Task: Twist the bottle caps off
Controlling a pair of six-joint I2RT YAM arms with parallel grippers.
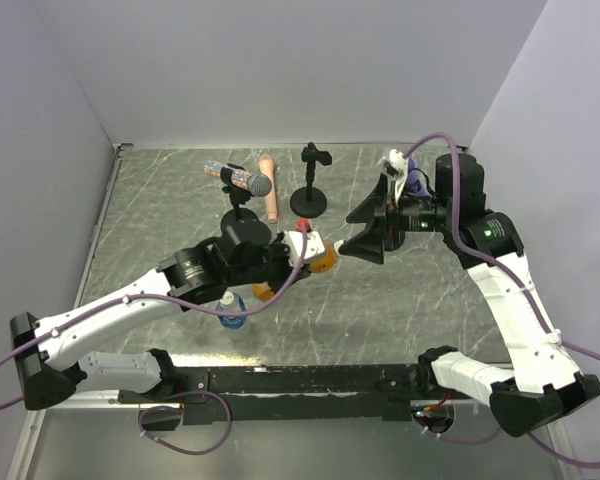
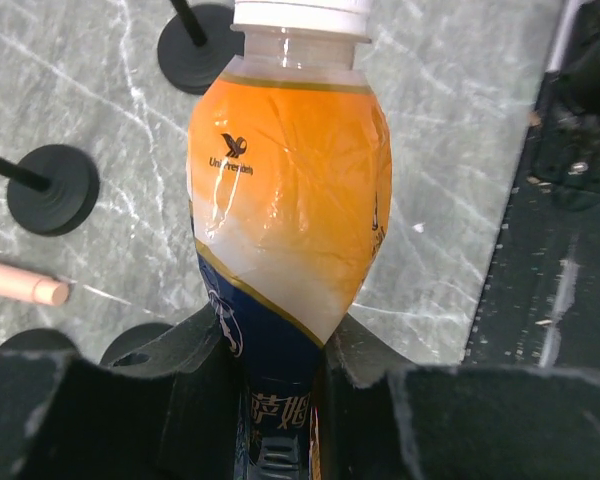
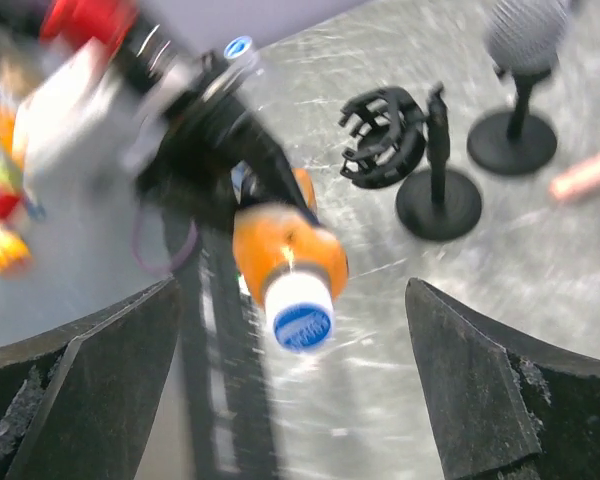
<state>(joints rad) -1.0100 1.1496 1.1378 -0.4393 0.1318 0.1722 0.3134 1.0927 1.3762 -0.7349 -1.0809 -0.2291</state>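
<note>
My left gripper (image 2: pixel 280 372) is shut on the lower body of an orange bottle (image 2: pixel 290 190) and holds it off the table, lying roughly level in the top view (image 1: pixel 322 262). Its whitish cap (image 2: pixel 300 14) points at my right gripper (image 1: pixel 352 236). In the right wrist view the cap (image 3: pixel 302 314), white with a blue top, sits between my right gripper's (image 3: pixel 292 395) wide-open fingers (image 3: pixel 90 390) without touching them. A second bottle with a blue cap (image 1: pixel 229 300) stands on the table by the left arm; it also shows in the right wrist view (image 3: pixel 238 47).
A microphone with a grey head (image 1: pixel 243 181) rests on a black stand at the back. A pink stick (image 1: pixel 269 198) lies beside it. A black microphone holder (image 1: pixel 310 196) stands on its round base. A black rail (image 1: pixel 310 380) runs along the near edge.
</note>
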